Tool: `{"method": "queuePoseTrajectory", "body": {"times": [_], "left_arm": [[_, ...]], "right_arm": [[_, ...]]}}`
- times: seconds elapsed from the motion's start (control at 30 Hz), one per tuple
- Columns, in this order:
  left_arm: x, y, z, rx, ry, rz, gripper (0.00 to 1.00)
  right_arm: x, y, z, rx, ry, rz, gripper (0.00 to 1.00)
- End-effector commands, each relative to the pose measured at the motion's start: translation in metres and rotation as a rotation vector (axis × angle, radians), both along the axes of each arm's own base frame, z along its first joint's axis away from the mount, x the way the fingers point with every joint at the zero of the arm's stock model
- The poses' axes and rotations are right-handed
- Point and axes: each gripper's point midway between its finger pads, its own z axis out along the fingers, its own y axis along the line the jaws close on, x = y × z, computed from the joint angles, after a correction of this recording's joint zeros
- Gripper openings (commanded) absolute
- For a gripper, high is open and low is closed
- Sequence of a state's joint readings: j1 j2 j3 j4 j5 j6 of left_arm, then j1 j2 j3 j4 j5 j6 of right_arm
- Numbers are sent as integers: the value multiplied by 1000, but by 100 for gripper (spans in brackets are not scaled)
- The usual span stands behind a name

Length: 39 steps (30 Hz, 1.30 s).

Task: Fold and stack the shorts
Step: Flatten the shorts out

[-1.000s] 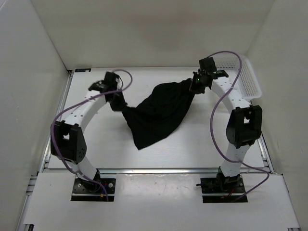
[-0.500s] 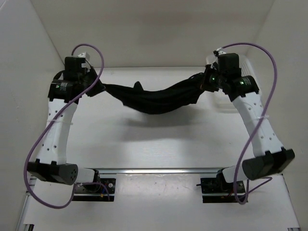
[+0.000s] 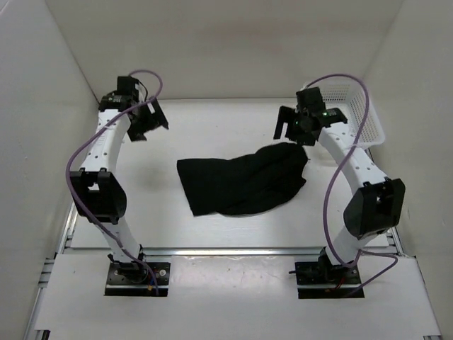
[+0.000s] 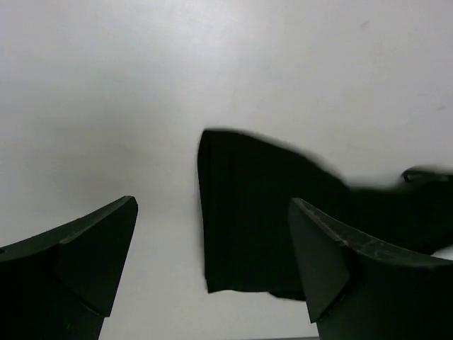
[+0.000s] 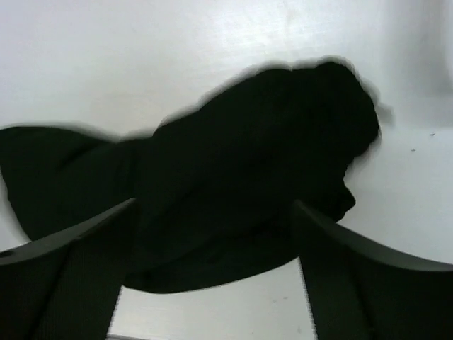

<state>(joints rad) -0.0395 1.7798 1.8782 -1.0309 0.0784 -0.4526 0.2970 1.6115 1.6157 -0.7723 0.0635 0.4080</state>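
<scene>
White tabletop, white walls: our black shorts (image 3: 241, 185) lie mid-table, bunched toward the right edge. Our left gripper (image 3: 148, 125), near the far-left corner, and right gripper (image 3: 290, 128), beside the far-right basket (image 3: 364, 113), both hang open and empty. We'd flatten the bunched end first, then pinch matching corners to fold squarely.

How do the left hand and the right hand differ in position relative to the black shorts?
The left hand hangs off to one side of the black fabric shorts, over bare white table; the right hand hangs just by their bunched end. The left hand's camera shows a flat, straight-edged end; the right hand's shows a rumpled one. Both hands are open and empty.
</scene>
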Motion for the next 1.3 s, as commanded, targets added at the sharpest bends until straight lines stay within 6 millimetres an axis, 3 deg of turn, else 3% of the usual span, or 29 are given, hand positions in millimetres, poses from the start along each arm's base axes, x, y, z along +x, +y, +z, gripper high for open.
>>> {"method": "queuePoseTrajectory", "body": {"times": [0.0, 0.07, 0.1, 0.13, 0.17, 0.2, 0.23, 0.27, 0.3, 0.33, 0.37, 0.43, 0.47, 0.57, 0.73, 0.77, 0.83, 0.87, 0.9, 0.97, 1.1, 1.27], "left_arm": [[-39, -3, 7, -5, 3, -26, 100], [-62, -6, -13, -31, 35, -31, 99], [-71, -8, -23, -39, 55, -37, 87], [-80, -10, -32, -55, 77, -36, 79], [-100, -17, -62, -78, 158, -40, 67], [-111, -31, -71, -122, 185, -71, 54], [-117, -40, -73, -150, 168, -89, 49], [-138, -57, -97, -182, 243, -102, 51], [-148, -69, -104, -217, 267, -122, 58], [-152, -79, -110, -227, 266, -134, 69], [-172, -98, -122, -235, 311, -183, 83], [-185, -117, -137, -235, 356, -192, 99], [-199, -132, -147, -230, 396, -225, 100], [-213, -155, -168, -202, 457, -290, 97], [-206, -158, -191, -133, 478, -276, 67], [-207, -155, -201, -109, 500, -264, 50], [-205, -156, -210, -96, 517, -273, 35], [-203, -157, -217, -90, 533, -271, 18], [-202, -160, -219, -81, 535, -290, 10], [-204, -161, -221, -79, 544, -307, 10], [-191, -151, -186, -123, 433, -270, 10], [-174, -128, -137, -141, 321, -195, 10]], "right_arm": [[-22, -13, -36, -84, 83, -38, 95], [-29, -20, -31, -79, 36, -66, 97], [-41, -23, -44, -83, 72, -76, 95], [-45, -24, -41, -68, 55, -86, 94], [-50, -26, -45, -72, 65, -86, 92], [-57, -25, -50, -58, 82, -89, 84], [-66, -28, -60, -55, 100, -100, 81], [-71, -30, -66, -60, 113, -100, 77], [-75, -30, -70, -53, 118, -110, 70], [-85, -31, -80, -46, 148, -112, 70], [-89, -32, -87, -39, 171, -113, 70], [-97, -33, -98, -22, 203, -118, 71], [-97, -30, -101, -3, 208, -116, 73], [-101, -27, -109, 43, 234, -103, 75], [-101, -36, -115, 110, 264, -137, 78], [-104, -38, -118, 122, 281, -143, 78], [-100, -42, -121, 185, 282, -151, 78], [-100, -43, -130, 199, 312, -156, 78], [-94, -47, -132, 217, 305, -172, 76], [-88, -48, -137, 243, 328, -175, 72], [-69, -38, -130, 311, 325, -138, 69], [-68, -28, -128, 350, 351, -123, 70]]}}
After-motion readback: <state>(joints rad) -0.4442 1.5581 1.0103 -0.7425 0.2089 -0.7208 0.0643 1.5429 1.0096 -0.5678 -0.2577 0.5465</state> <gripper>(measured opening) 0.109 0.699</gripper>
